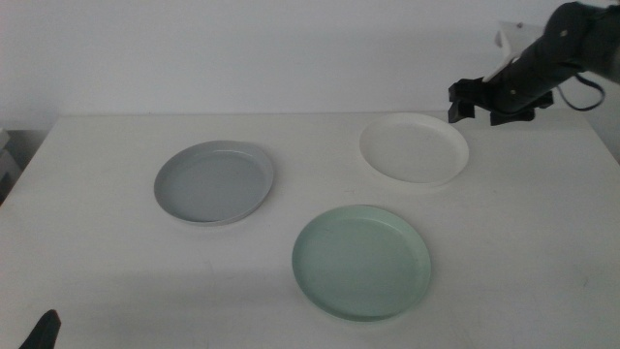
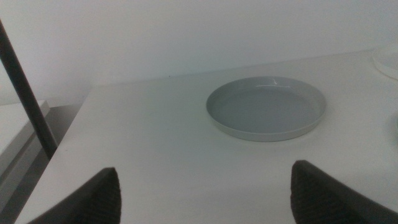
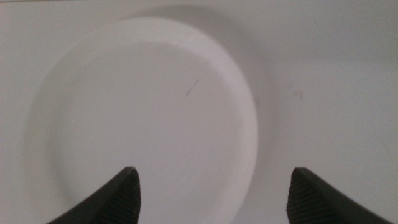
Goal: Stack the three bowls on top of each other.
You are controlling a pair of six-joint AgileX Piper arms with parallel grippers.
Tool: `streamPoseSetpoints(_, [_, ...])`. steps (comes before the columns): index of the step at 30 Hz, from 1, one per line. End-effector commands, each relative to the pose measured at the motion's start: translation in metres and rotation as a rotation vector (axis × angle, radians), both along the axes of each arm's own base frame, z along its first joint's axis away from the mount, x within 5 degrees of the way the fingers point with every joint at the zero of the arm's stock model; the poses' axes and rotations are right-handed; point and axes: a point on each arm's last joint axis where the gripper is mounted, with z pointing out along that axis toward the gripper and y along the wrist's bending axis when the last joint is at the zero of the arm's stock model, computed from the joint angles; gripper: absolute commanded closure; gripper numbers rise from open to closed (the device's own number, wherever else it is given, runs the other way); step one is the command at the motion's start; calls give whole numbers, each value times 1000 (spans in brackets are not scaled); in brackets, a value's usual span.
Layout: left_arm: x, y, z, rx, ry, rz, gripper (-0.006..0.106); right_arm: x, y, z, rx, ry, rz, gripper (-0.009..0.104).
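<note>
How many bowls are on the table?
3, all separate: grey-blue bowl at left, white bowl at far right, mint bowl nearest the camera. None looks hidden.

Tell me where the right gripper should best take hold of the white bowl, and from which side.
Probably the low rim at the far right edge of the white bowl, from above: the dish lies flat, so only its thin rim fits between the jaws. The right gripper hovers open by that edge; its wrist view looks down on it.
</note>
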Motion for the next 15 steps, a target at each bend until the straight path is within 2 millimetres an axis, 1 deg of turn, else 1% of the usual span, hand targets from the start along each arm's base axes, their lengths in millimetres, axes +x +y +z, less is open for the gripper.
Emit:
streamPoseSetpoints(1, [0, 1, 8, -19, -79, 7, -4, 16, -5, 26, 2, -96, -11, 36])
streamPoseSetpoints(3, [0, 1, 8, -19, -79, 7, -4, 28, -5, 16, 4, -89, -10, 37])
streamPoseSetpoints(8, [0, 1, 8, -19, -79, 7, -4, 47, -3, -7, 4, -66, -7, 42])
streamPoseSetpoints(15, [0, 1, 8, -19, -79, 7, -4, 55, -6, -31, -6, -41, -14, 49])
